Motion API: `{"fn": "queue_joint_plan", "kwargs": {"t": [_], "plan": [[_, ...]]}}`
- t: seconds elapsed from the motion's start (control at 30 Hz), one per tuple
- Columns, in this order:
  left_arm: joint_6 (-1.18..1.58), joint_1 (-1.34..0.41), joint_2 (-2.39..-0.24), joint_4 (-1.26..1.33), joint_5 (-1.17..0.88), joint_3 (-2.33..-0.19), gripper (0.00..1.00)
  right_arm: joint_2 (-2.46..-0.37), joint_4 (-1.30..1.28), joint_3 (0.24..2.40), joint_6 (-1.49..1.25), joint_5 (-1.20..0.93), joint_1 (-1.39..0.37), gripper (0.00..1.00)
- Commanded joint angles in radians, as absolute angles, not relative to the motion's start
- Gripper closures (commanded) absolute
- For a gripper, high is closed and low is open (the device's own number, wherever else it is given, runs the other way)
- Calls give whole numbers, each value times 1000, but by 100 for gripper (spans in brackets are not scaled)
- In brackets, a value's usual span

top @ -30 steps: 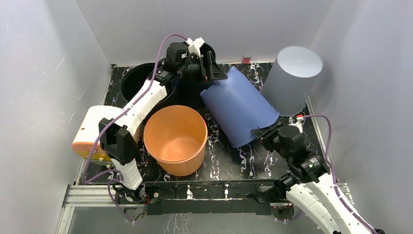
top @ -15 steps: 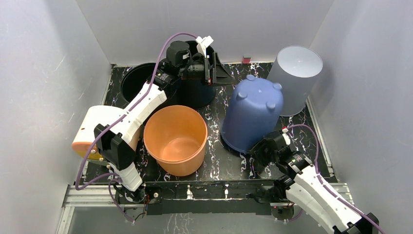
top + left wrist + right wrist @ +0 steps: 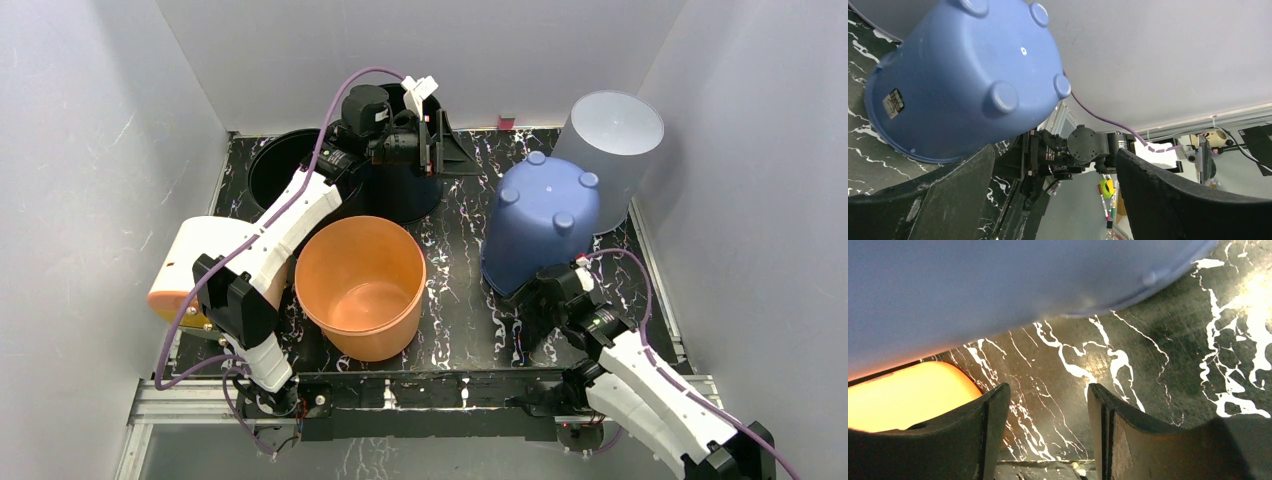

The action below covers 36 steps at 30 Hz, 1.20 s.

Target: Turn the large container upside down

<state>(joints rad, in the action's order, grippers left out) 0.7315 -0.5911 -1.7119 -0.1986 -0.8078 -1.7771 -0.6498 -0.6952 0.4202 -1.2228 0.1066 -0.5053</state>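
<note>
The large blue container stands upside down on the black marbled table, its rim down and its round feet up; the left wrist view shows its base. My right gripper sits low just in front of its near rim, open, with only table between the fingers; the blue wall fills the top of that view. At the back centre my left gripper hangs wide open and empty, apart from the container.
An upright orange bucket stands in the near middle. A grey container stands upside down at the back right, next to the blue one. Black containers sit at the back left. An orange-and-white object lies at the left.
The blue container swung from lying tilted on its side to standing on its rim, base up. My right gripper let go of its rim and opened. My left gripper pulled up and away.
</note>
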Motion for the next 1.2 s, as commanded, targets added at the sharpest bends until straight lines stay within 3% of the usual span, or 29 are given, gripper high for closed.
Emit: {"fn": "queue_joint_plan", "kwargs": {"t": [0.0, 0.17, 0.43, 0.6, 0.8, 0.9, 0.97, 1.03, 1.17], "plan": [[661, -589, -1638, -262, -807, -1772, 10, -736, -567, 507, -1163, 159, -506, 43], [567, -589, -1601, -364, -767, -1772, 6, -804, -651, 601, -1094, 168, -506, 40], [422, -589, -1544, -506, -647, -1774, 2, -701, -836, 687, -1041, 342, -506, 29], [393, -588, -1509, -550, -601, -1745, 2, -748, -809, 710, -1008, 423, -506, 26], [362, -589, -1442, -601, -538, -1709, 2, -1016, -476, 788, -882, 420, -479, 25], [354, -588, -1403, -655, -507, -1731, 2, -1358, -245, 1029, -783, 328, -363, 23], [364, -588, -1345, -663, -480, -1697, 2, -1575, -224, 1231, -765, 254, -289, 22], [373, -588, -1310, -665, -463, -1664, 2, -1621, -260, 1315, -741, 214, -286, 21], [394, -588, -1291, -629, -476, -1591, 2, -1506, -160, 1114, -742, 152, -288, 20]]}}
